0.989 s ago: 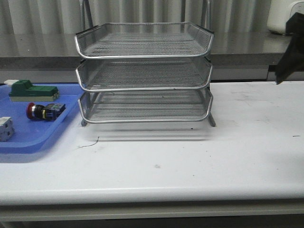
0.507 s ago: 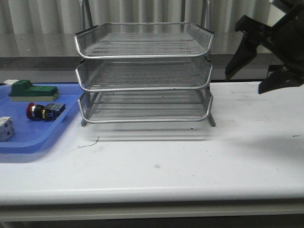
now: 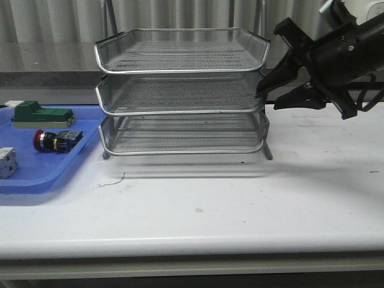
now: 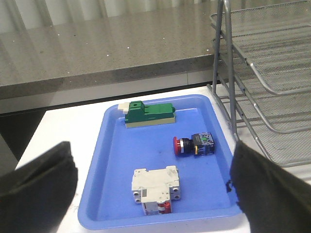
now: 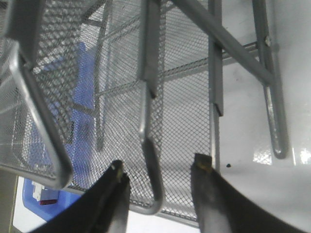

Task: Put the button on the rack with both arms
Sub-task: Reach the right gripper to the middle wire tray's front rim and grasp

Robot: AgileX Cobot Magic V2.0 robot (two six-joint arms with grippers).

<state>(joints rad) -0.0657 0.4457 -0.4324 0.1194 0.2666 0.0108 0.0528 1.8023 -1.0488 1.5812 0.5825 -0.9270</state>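
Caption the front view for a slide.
Open right gripper at the rack's right edge; button lies in the blue tray.

The rack (image 3: 180, 90) is bare silver metal: fine wire mesh in the trays, dull and grainy-looking, edged with smooth rounded rims that catch bright highlights. Its upright rods, at the top of the front view, look like the same polished metal. At lower left, the tray (image 3: 36, 180) is smooth blue plastic with a soft sheen. On it, the button (image 3: 56, 140) has a glossy red plastic head, a dark collar and a black plastic body. The green block (image 3: 39, 113) looks like matt plastic, and the white part (image 3: 7, 162) like plain white plastic. The bench (image 3: 240, 204) is a smooth, pale, slightly glossy surface with small dark marks. The right end effector (image 3: 269, 96) is matt black.
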